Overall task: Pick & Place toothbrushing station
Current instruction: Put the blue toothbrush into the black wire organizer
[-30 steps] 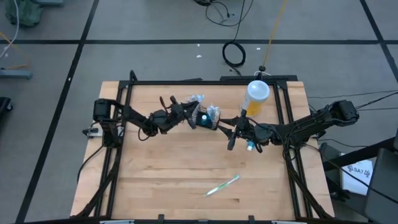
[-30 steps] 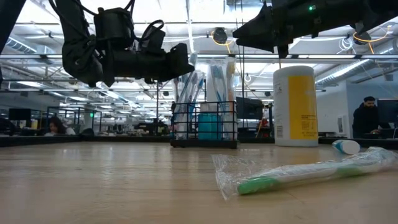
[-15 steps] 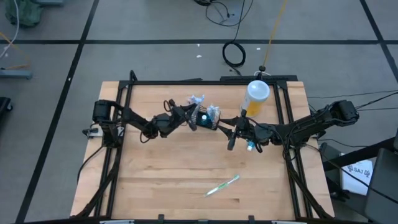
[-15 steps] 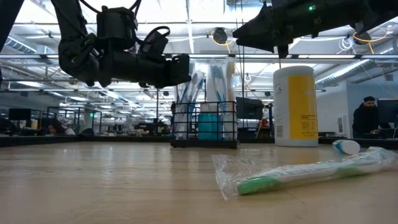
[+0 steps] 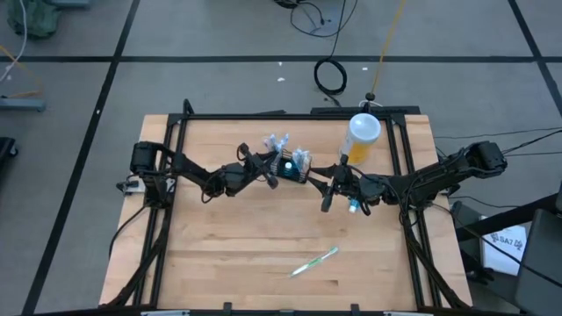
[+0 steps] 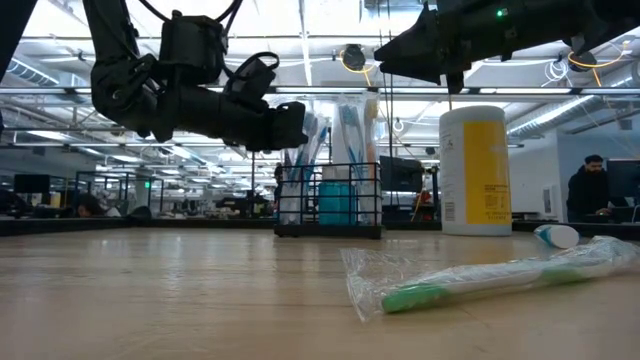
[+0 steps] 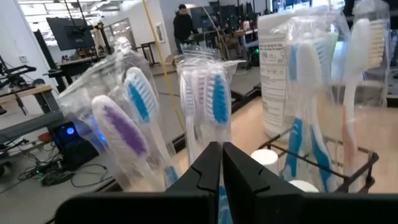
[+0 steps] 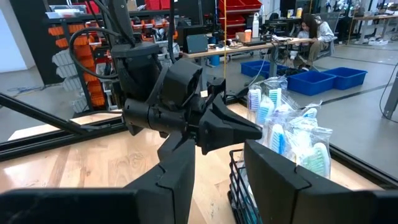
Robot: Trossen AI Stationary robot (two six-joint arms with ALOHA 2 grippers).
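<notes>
The toothbrushing station (image 5: 290, 165), a small black wire caddy (image 6: 330, 200), stands on its base at the table's far middle. It is full of wrapped toothbrushes (image 7: 208, 99). My left gripper (image 5: 269, 168) is shut, roughly level, at the caddy's left side. Its tips (image 6: 300, 122) are at the height of the brush heads. My right gripper (image 5: 329, 187) hangs open above and to the right of the caddy. A corner of the caddy (image 8: 239, 180) shows between and beyond its fingers. My left gripper (image 7: 221, 155) has its shut fingertips (image 8: 254, 132) right at the wrapped toothbrushes that stick up from the caddy's left end, coming level from the table's left. Whether the tips touch a wrapper I cannot tell.
A tall yellow bottle with a white lid (image 5: 363, 136) stands to the right of and behind the caddy. A wrapped green toothbrush (image 5: 314, 262) lies near the table's front. A small white and teal thing (image 6: 555, 236) lies under the right arm. A person (image 6: 592, 190) shows in the room behind.
My left gripper has sunk a little and tipped its fingers lower, toward the toothbrushes in the caddy. The caddy has stayed in place.
</notes>
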